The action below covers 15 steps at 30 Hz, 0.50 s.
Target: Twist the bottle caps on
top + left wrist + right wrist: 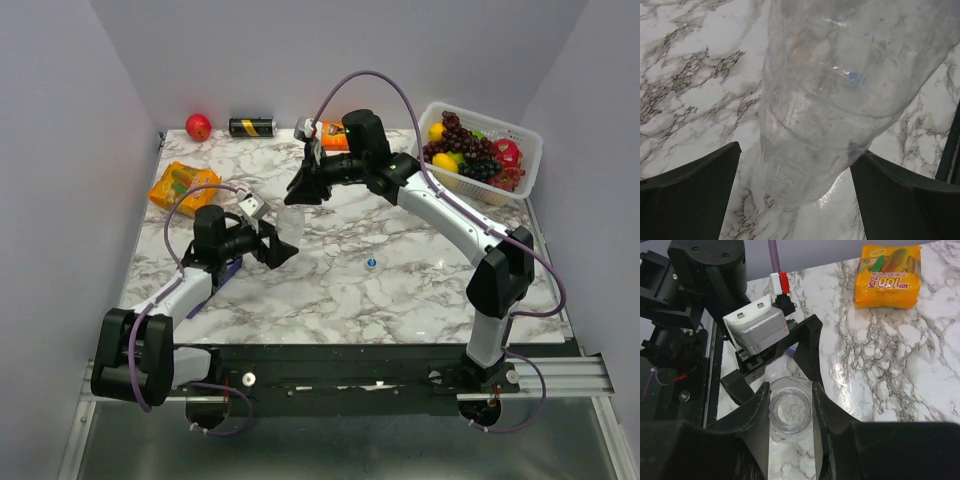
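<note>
Grey walls (120,80) box in a white marble table (400,300). Top view: L arm reaches in from near-left, R arm from near-right, both meeting mid-table over a clear bottle (290,221) standing approx. upright. The left gripper (283,243) has its jaws wide apart w/ the bottle's lower body between them. The right gripper (303,190) sits at the bottle's top; can't read its jaws from here. A blue cap (371,263) lies alone on the marble, well apart from the bottle, to its right. Along the back edge are a red apple (198,126) and a black-yellow can (252,127) lying on its side. An orange snack packet (183,185) is at far left, and a white basket (530,150) of fruit is at far right.

L wrist view: the bottle (840,100) fills the gap between the two dark fingers (690,195). The finger on the right of the pic touches the plastic. The other shows a sliver of marble between it and the bottle, so jaws are spread, not squeezing. A blue spot shows through the plastic.

R wrist view, looking at a slant: the right gripper (790,400) is closed in tight, w/ a finger pressed on each side of the bottle's round top (790,412). Whether that ring is a whitish cap or bare neck, can't tell. The left gripper (780,385) flanks the bottle just beyond. The snack packet (887,275) is at upper right on the marble.
</note>
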{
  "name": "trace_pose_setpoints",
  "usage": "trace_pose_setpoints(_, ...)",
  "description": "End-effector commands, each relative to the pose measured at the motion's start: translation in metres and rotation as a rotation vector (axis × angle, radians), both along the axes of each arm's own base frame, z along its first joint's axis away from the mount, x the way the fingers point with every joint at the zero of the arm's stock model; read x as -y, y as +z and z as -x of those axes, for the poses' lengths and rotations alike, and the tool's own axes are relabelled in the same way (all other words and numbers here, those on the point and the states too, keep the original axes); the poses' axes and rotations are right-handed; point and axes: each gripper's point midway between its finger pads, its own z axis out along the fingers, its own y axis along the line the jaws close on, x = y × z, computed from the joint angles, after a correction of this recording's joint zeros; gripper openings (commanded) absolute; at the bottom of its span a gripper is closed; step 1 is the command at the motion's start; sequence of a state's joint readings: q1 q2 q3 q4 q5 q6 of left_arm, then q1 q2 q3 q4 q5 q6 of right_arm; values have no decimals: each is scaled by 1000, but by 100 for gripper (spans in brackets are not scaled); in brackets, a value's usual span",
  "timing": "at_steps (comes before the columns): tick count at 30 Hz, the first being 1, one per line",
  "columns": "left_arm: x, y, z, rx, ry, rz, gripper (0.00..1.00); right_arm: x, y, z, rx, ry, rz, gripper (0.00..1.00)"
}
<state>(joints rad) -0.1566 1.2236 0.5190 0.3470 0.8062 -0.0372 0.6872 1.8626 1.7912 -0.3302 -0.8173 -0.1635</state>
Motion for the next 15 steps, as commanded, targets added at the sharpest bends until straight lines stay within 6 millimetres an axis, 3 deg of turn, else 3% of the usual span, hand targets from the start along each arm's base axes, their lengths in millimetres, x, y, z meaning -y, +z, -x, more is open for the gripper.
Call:
trace_pose_setpoints(1,20,28,6,45,-138,91,93,-3,12,20,-63,63,-41,11)
trace_pose_setpoints(10,26,27,9,36,-192,100,79,-4,15,27,-103,83,-66,12)
trace_pose_setpoints(15,29,28,10,22,-214,109,59,-3,15,28,-105,82,-67,13)
